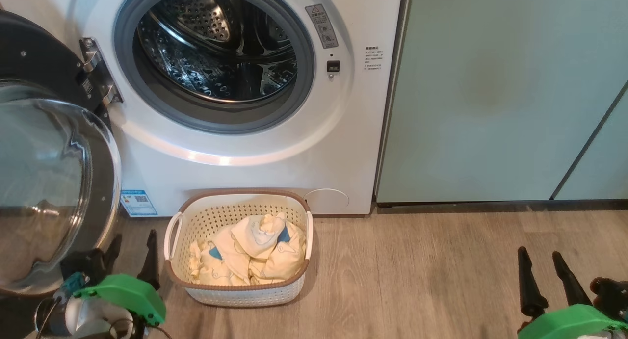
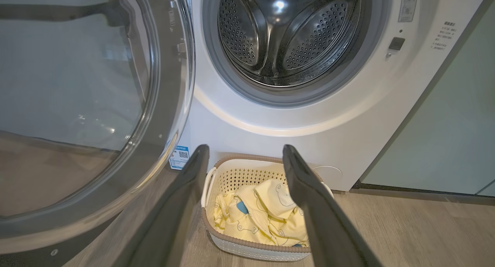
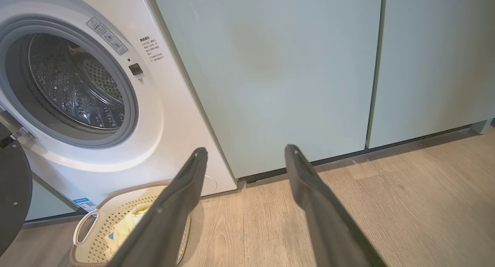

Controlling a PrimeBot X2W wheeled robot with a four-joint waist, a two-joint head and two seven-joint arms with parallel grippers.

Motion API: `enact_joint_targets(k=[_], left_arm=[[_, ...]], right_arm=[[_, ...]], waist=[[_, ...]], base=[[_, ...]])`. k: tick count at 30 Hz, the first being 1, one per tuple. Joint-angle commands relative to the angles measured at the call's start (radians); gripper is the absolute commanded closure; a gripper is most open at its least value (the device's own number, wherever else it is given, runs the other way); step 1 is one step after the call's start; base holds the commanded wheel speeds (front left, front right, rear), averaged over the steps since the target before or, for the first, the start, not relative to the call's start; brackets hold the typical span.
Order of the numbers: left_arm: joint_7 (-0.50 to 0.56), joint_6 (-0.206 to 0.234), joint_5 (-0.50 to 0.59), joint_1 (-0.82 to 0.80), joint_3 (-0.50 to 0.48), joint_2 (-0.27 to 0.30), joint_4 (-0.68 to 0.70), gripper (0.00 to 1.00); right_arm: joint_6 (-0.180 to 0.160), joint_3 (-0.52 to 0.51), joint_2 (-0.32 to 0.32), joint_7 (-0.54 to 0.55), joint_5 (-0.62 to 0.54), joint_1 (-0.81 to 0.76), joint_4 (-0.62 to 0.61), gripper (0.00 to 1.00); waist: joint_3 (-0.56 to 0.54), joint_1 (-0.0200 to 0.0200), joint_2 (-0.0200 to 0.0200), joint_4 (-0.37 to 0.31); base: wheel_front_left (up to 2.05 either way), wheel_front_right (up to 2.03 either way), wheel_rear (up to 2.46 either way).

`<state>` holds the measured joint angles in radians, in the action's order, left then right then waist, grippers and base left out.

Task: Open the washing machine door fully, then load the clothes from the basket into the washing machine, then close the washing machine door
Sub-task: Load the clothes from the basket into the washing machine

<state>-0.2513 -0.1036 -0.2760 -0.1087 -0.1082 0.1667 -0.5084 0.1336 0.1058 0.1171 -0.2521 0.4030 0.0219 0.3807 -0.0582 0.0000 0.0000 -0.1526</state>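
Washing machine door (image 1: 44, 182): swung open at the left edge of the head view, with its glass bowl bulging outward and its metal hinge at the upper left of the round opening.
Washing machine (image 1: 274, 167): upper middle of the head view, with the grey-ringed opening uncovered and the steel drum (image 1: 216, 49) showing.
Basket (image 1: 245, 296): lower centre, on the wood floor (image 1: 417, 270), just in front of the machine's base.
Clothes (image 1: 255, 250): heaped inside the basket, pale yellow with blue patches.
Left gripper (image 1: 135, 237): lower left, fingers spread and grasping nothing. It sits just beside the basket's left white handle, to the right of the door's glass.
Left wrist view: the basket and clothes lie between the two spread fingers, beyond their tips and apart from them.
Right gripper (image 1: 539, 253): lower right, fingers spread and empty, well apart from the basket, before the teal cabinet doors (image 1: 490, 93).
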Motion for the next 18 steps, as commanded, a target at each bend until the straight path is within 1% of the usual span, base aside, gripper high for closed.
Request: enact_joint_targets(k=[1,5,9,13,18], left_arm=[[-0.010,-0.005,0.012,-0.066,-0.041,0.020,0.022,0.00],[-0.010,-0.012,0.011,-0.070,-0.038,0.017,0.021,0.00],[-0.010,-0.017,0.011,-0.070,-0.037,0.017,0.025,0.00],[-0.010,-0.020,0.011,-0.068,-0.036,0.015,0.027,0.00],[-0.010,-0.024,0.004,-0.069,-0.034,0.012,0.033,0.00]], right_arm=[[-0.003,0.023,0.009,-0.010,-0.007,0.029,-0.026,0.00],[-0.003,0.025,0.010,-0.010,-0.006,0.032,-0.025,0.00],[-0.003,0.025,0.010,-0.010,-0.007,0.031,-0.024,0.00],[-0.003,0.025,0.008,-0.010,-0.008,0.031,-0.024,0.00],[-0.003,0.024,0.006,-0.010,-0.007,0.031,-0.023,0.00]], waist=[[0.001,0.0000,0.0000,0.000],[0.003,0.0000,0.0000,0.000],[0.006,0.0000,0.0000,-0.001],[0.008,0.0000,0.0000,-0.003],[0.011,0.0000,0.0000,-0.003]], base=[[0.00,0.00,0.00],[0.20,-0.10,-0.10],[0.80,-0.55,-0.25],[1.43,-1.02,-0.40],[2.10,-1.60,-0.50]])
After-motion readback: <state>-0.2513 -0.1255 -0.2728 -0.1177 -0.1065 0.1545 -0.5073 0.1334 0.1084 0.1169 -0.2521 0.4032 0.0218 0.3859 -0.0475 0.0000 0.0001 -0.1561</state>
